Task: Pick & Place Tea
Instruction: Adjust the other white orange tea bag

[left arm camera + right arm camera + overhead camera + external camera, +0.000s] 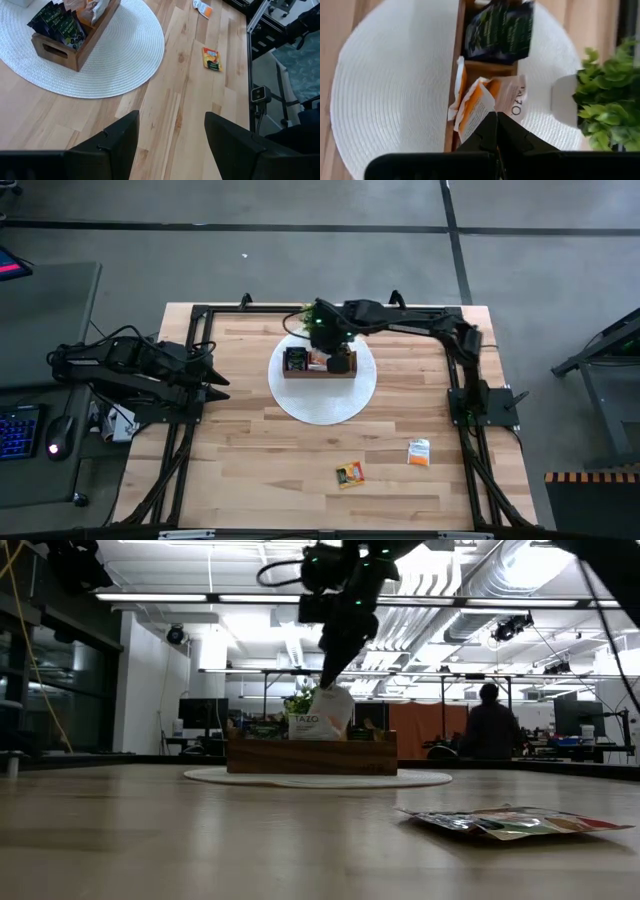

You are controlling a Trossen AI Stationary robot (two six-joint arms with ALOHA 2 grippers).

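A brown wooden tray (350,373) stands on a round white mat in the middle of the table. It holds dark sachets (500,30) in one end compartment and orange-and-white sachets (470,107) beside them. My right gripper (330,682) hangs over the tray, shut on a white tea sachet (320,718). An orange sachet (350,474) and a white-and-orange sachet (419,452) lie flat on the wood near the table's near edge. My left gripper (170,135) waits open at the table's left side. My right gripper pinches the white sachet by its top edge (331,690) between the two fingertips, coming from above and pointing down. The sachet hangs nearly upright below the fingers. Its lower end sits behind the tray's front wall (310,755), inside the tray.
A small green potted plant (607,95) stands on the mat just beyond the tray, close to my right gripper. Bare wood lies between the mat and the two loose sachets. In the low view a person (490,730) stands in the room far behind the table.
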